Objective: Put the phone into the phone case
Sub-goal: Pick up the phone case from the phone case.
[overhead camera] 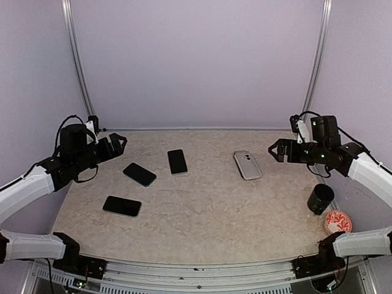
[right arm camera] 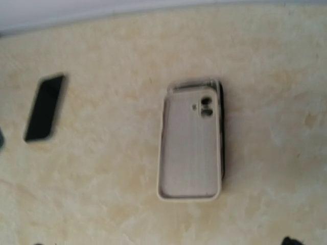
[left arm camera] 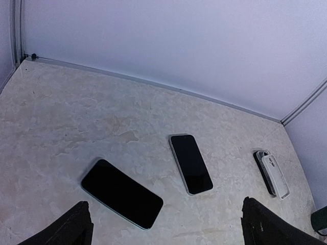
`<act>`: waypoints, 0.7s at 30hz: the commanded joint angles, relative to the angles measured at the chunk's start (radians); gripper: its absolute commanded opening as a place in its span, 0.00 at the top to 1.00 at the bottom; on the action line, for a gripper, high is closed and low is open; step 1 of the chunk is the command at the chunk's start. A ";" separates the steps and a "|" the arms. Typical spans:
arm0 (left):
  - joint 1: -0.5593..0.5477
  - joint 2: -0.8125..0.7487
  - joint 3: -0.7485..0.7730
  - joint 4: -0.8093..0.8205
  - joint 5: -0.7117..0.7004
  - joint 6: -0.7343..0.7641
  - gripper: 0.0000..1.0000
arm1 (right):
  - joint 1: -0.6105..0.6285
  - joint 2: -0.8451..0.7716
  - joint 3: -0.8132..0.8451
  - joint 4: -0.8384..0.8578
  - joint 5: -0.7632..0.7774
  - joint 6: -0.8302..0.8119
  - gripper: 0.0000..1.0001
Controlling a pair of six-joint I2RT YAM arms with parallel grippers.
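Note:
The phone case (overhead camera: 247, 164) is a pale grey shell lying hollow side up at the table's back right, camera cutout at its far end. In the right wrist view the phone case (right arm camera: 191, 148) shows a dark edge along its right side. Three black phones lie screen up to its left: one at the back middle (overhead camera: 177, 161), one slanted (overhead camera: 139, 174), one nearer the front (overhead camera: 122, 206). My left gripper (overhead camera: 119, 144) hovers open at the back left, above and behind the phones (left arm camera: 121, 194) (left arm camera: 190, 163). My right gripper (overhead camera: 275, 150) hangs open just right of the case, holding nothing.
A black cup (overhead camera: 320, 198) stands near the right edge. A red and white patterned disc (overhead camera: 337, 222) lies just in front of it. White walls close the table at the back and sides.

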 commanded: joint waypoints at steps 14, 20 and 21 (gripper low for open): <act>-0.177 0.149 0.034 0.053 -0.135 -0.011 0.01 | 0.172 0.203 0.078 -0.061 0.288 -0.118 0.01; -0.206 0.207 0.048 0.054 -0.165 -0.011 0.01 | 0.172 0.230 0.066 -0.044 0.269 -0.133 0.00; -0.210 0.215 0.050 0.054 -0.168 -0.012 0.01 | 0.172 0.238 0.064 -0.038 0.258 -0.137 0.01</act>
